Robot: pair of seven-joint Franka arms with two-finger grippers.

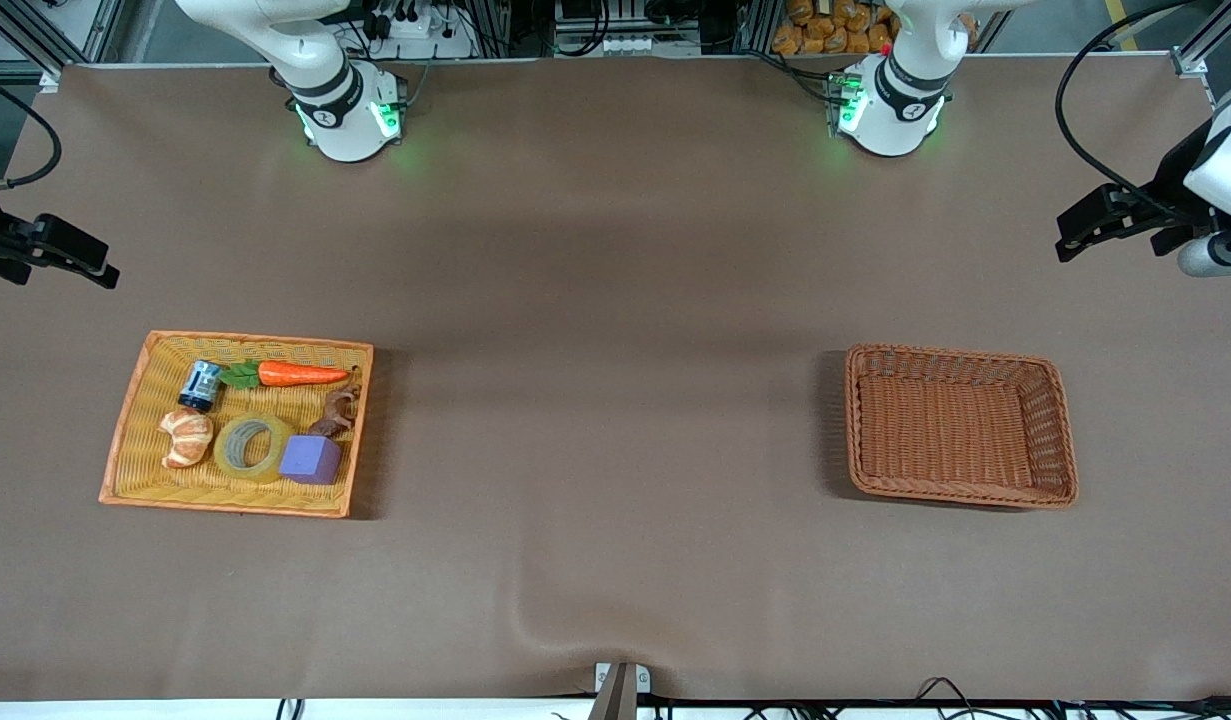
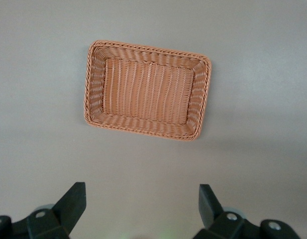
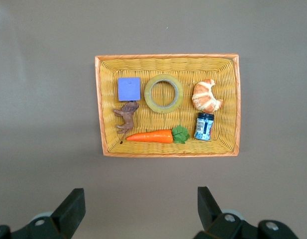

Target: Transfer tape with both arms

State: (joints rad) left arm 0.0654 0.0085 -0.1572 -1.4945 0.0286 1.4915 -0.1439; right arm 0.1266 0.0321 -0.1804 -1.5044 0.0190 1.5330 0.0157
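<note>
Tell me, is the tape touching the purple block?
Apart: the right wrist view shows a thin strip of tray between the tape and the purple block.

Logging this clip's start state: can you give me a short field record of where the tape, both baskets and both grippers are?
tape: translucent yellowish packing tape roll, flat in yellow wicker tray, between croissant and purple cube
target: brown wicker basket, nothing in it
right gripper: open, high over tray
left gripper: open, high over brown basket
progress: tape not yet grasped
</note>
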